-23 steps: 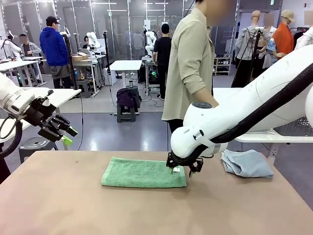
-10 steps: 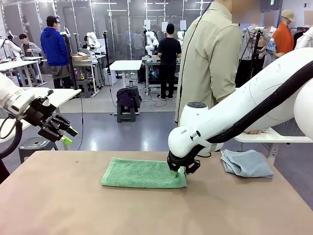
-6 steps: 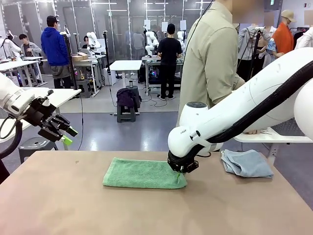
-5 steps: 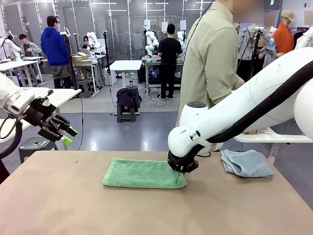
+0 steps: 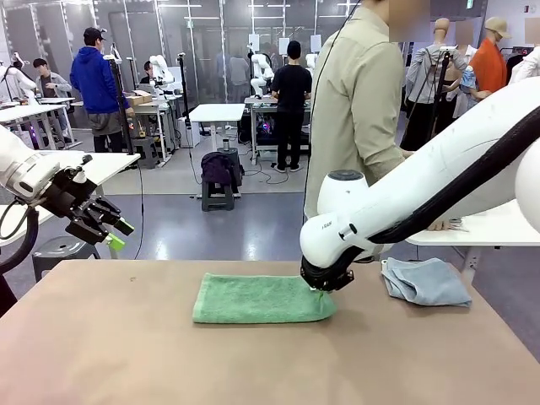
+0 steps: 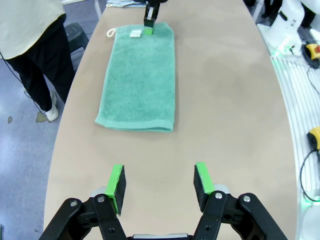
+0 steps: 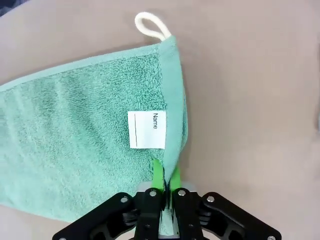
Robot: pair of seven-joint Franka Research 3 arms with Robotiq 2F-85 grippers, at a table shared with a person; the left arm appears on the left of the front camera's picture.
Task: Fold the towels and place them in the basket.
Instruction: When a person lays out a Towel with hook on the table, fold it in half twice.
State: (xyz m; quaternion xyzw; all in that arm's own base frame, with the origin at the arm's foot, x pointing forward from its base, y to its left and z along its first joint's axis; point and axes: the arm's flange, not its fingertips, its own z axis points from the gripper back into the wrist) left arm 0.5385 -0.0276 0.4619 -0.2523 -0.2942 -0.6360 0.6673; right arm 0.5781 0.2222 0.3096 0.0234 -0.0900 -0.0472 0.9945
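Towels are lying 2 to the table: 1 green towel is stretching flat near the middle toward the far edge, and 1 blue-grey towel is sitting crumpled by the far right edge. The right gripper is pinching the green towel's hem beside its white tag, fingers pressed together on the cloth. The left gripper is hanging with fingers spread over the table's left end, holding nothing.
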